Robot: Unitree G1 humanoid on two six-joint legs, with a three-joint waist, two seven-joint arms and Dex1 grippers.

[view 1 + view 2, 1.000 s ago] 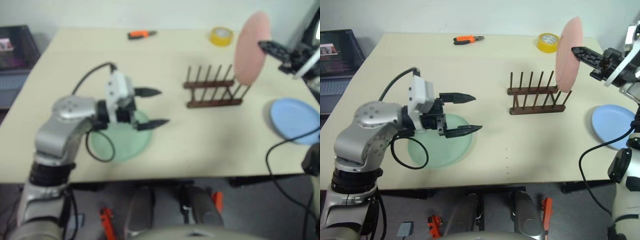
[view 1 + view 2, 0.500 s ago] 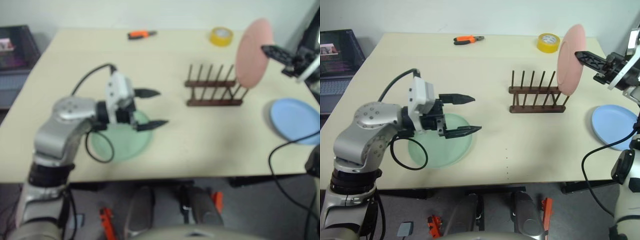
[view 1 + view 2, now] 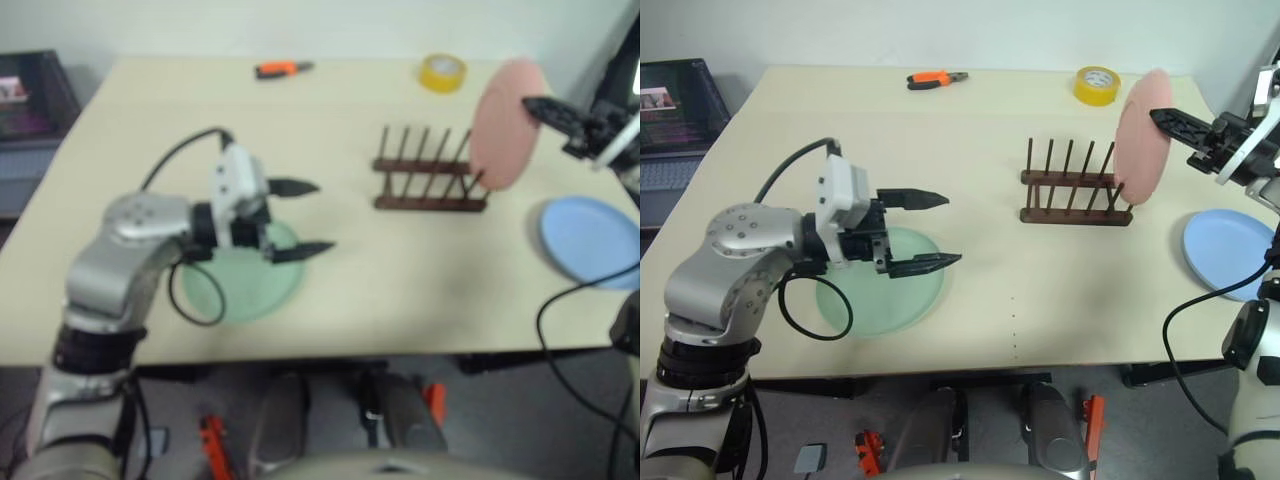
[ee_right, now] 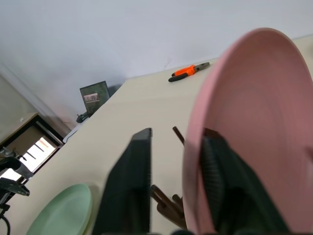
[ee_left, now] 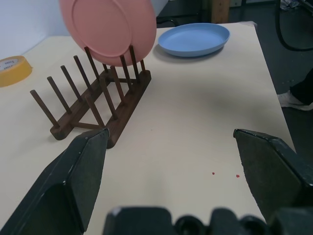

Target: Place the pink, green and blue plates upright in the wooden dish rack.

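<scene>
Table (image 3: 1040, 300): we are seeing one pale tabletop carrying everything below.
Plates: we are counting three. Pink plate (image 3: 1140, 135) is standing upright at the right end of the wooden dish rack (image 3: 1076, 192), between its end pegs. Green plate (image 3: 885, 290) is lying flat at the left. Blue plate (image 3: 1225, 250) is lying flat at the right edge.
Left gripper (image 3: 930, 230): fingers are standing spread wide, holding nothing, hovering over the green plate.
Right gripper (image 3: 1160, 113): fingers are straddling the pink plate's rim; we cannot tell whether they are touching it.
Small items: we are counting one yellow tape roll (image 3: 1097, 84) and one orange pliers (image 3: 937, 78) at the far edge.
</scene>
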